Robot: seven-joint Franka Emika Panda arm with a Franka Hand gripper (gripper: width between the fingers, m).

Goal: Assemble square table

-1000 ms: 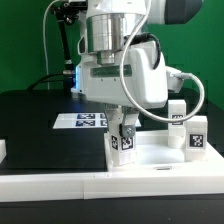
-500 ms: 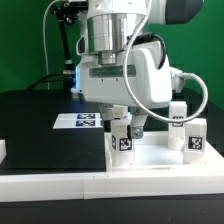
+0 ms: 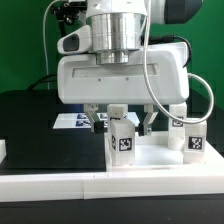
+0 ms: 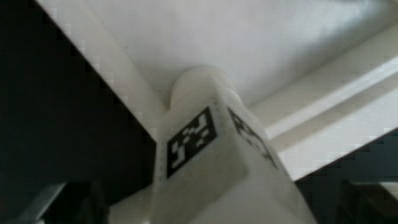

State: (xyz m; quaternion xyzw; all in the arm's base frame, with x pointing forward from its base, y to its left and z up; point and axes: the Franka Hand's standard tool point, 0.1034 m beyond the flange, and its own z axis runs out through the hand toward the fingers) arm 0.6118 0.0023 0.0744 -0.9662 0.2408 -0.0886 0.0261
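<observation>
The square table's white slab (image 3: 160, 160) lies on the black worktop at the front right of the exterior view. A white tagged leg post (image 3: 122, 140) stands upright on the slab's near left corner. My gripper (image 3: 123, 125) hangs over that post, open, with one finger (image 3: 97, 122) on each side and clear of it. Two more tagged leg posts (image 3: 178, 115) (image 3: 196, 136) stand at the slab's right side. In the wrist view the leg post (image 4: 196, 140) rises straight toward the camera from the slab (image 4: 267, 40), between my spread gripper (image 4: 214, 210) fingers.
The marker board (image 3: 72, 120) lies flat on the worktop behind the slab, partly hidden by my hand. A small white piece (image 3: 3, 150) shows at the exterior view's left edge. A black stand and cables are behind the arm.
The gripper was shut on the leg post a second ago; it has opened wide and let go. The hand has since turned about its upright axis. The post stays standing.
</observation>
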